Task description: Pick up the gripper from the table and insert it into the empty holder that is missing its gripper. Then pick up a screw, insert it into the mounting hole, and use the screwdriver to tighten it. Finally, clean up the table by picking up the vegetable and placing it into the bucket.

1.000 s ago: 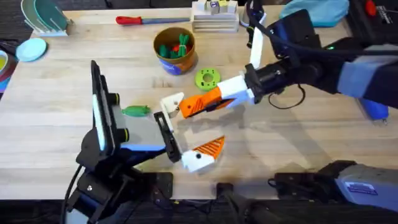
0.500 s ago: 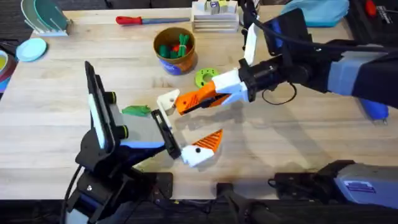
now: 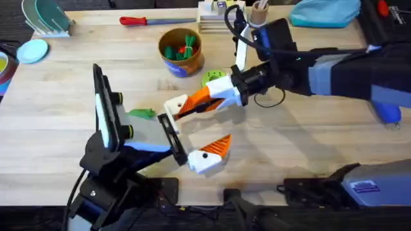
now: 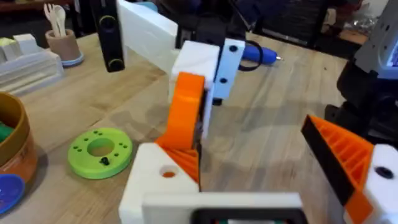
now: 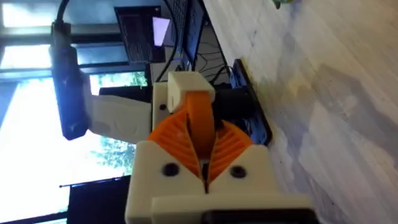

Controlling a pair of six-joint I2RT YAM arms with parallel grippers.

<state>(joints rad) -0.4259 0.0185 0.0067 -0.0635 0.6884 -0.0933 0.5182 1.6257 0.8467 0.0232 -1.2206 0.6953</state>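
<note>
The gripper [image 3: 198,101], a small orange wedge, is pinched between the orange pads of my right gripper [image 3: 207,101], which is shut on it. Its free end meets the empty white holder [image 3: 176,105] on my left arm's far finger; in the left wrist view the gripper [image 4: 186,112] stands on the holder [image 4: 163,180]. My left gripper [image 3: 191,131] is open wide, and its near finger [image 3: 209,155] carries an orange pad. The green vegetable [image 3: 140,113] lies beside the left arm. The bucket [image 3: 180,51] holds toy food. The blue screwdriver [image 3: 387,114] lies at the far right.
A green round disc [image 3: 214,79] with holes lies between the bucket and my right gripper. A red-handled tool [image 3: 135,20] and a white block stack [image 3: 221,20] sit along the far edge. A cup with utensils [image 4: 62,43] stands at the back.
My right gripper has carried the orange gripper leftward, up to the left arm's white holder. The left arm has hardly moved.
</note>
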